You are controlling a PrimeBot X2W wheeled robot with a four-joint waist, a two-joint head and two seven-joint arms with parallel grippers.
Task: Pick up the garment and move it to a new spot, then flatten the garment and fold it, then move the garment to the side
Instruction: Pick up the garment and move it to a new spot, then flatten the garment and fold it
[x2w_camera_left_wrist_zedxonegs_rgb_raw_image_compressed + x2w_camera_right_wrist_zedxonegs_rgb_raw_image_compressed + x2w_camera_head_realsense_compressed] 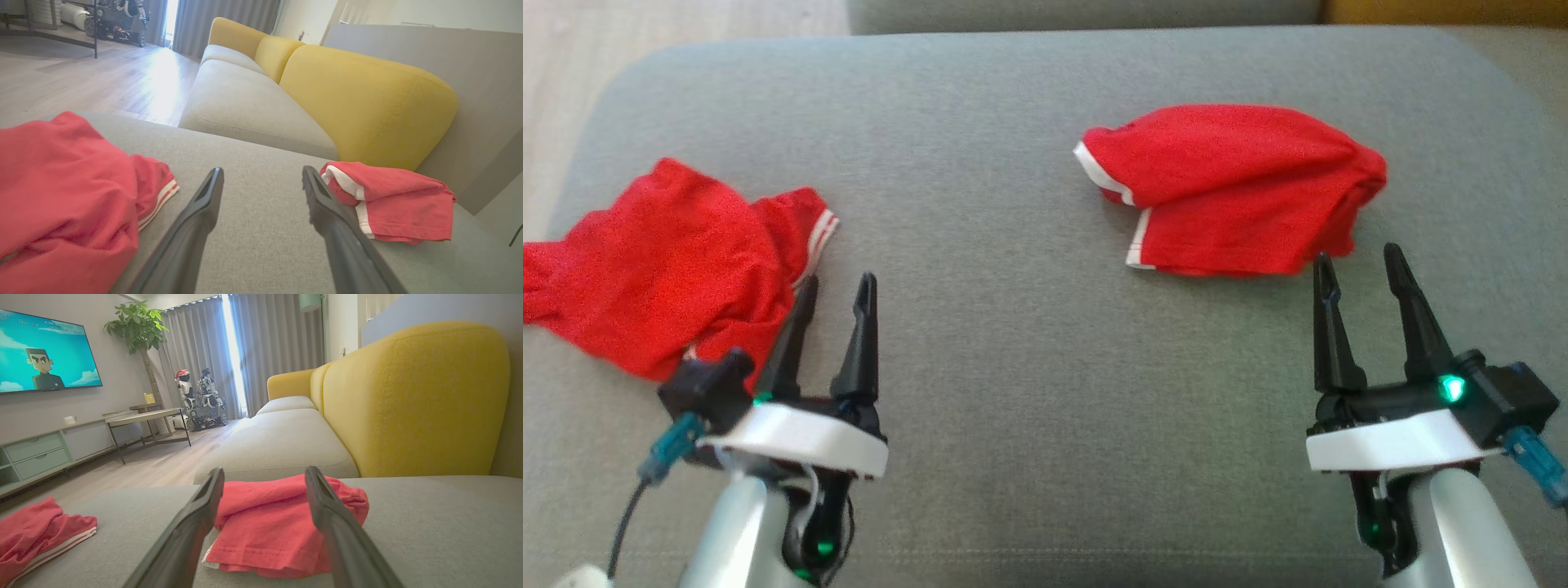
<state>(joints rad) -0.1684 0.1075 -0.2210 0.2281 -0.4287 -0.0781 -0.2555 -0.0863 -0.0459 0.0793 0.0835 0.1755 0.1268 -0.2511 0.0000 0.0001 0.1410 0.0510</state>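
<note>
Crumpled red garment (662, 261) lies just left of the left gripper (838, 282) — judged the nearer one — well apart from the right gripper (1357, 255); both finger pairs stand apart, empty.

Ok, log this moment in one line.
left gripper: open, empty | right gripper: open, empty | folded garment: cushion right | crumpled garment: cushion left

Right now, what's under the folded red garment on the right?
The folded red garment lies on the grey cushion; whatever its layers cover is hidden.
</note>
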